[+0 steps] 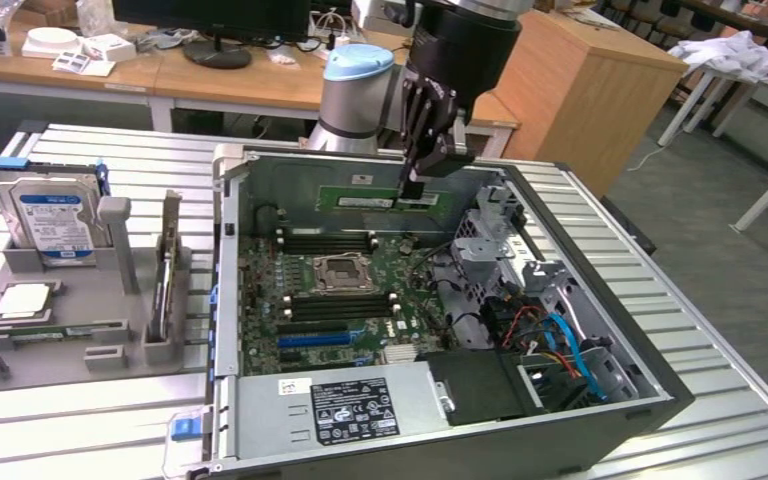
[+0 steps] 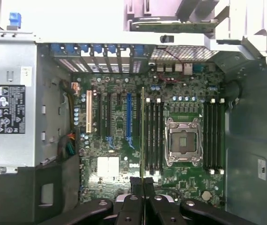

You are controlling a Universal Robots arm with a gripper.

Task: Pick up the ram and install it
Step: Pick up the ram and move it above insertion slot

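Your arm hangs upright in the upper centre of the exterior view, gripper [image 1: 415,183] pinched narrow on the ram [image 1: 364,202] — the green stick lies level over the open computer case [image 1: 651,400]. From the wrist it runs edge-on alongside the memory slots [image 2: 154,136]. The case rests on a ribbed metal table [image 1: 718,330] — wooden desks [image 1: 224,75] behind.

Case [image 1: 228,300] open above, drive cage [image 1: 494,232] beside memory slots [image 1: 324,241]

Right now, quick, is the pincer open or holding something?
Pincer: closed, holding the ram.
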